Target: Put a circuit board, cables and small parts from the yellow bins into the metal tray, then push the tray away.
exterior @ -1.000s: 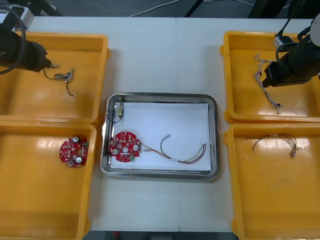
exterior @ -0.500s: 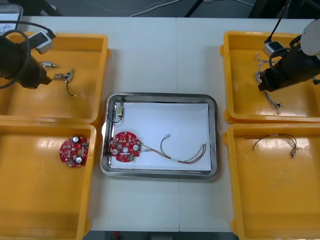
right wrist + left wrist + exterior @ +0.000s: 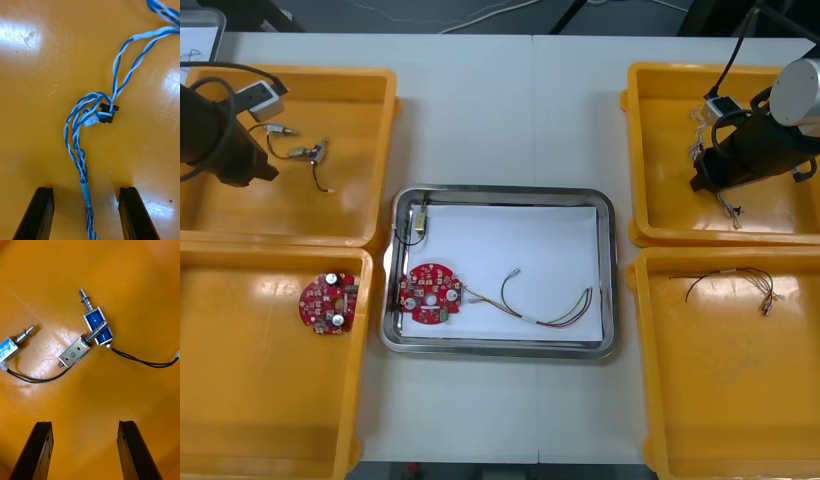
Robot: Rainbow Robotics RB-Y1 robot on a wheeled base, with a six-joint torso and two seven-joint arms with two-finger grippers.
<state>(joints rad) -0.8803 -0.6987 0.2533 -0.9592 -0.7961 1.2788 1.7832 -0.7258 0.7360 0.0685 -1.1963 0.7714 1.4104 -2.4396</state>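
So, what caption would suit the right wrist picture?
Open right gripper straddling a twisted blue and white cable in a yellow bin.

Table: a pale grey, flat work table [image 3: 480, 110], evenly lit.
Seam: a thin straight joint [image 3: 532, 120] crossing the table top from far edge to near edge.
Floor: dark floor [image 3: 380, 12] beyond the table's far edge.
Cord: a white cord [image 3: 480, 17] lying on the floor.

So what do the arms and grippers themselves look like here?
The left arm and right arm are bulky and black; the right carries a rounded silver-grey cap, and each wrist bears a small pale box with a black cable. The left gripper and right gripper have flat, square-tipped black fingers, unmarked.
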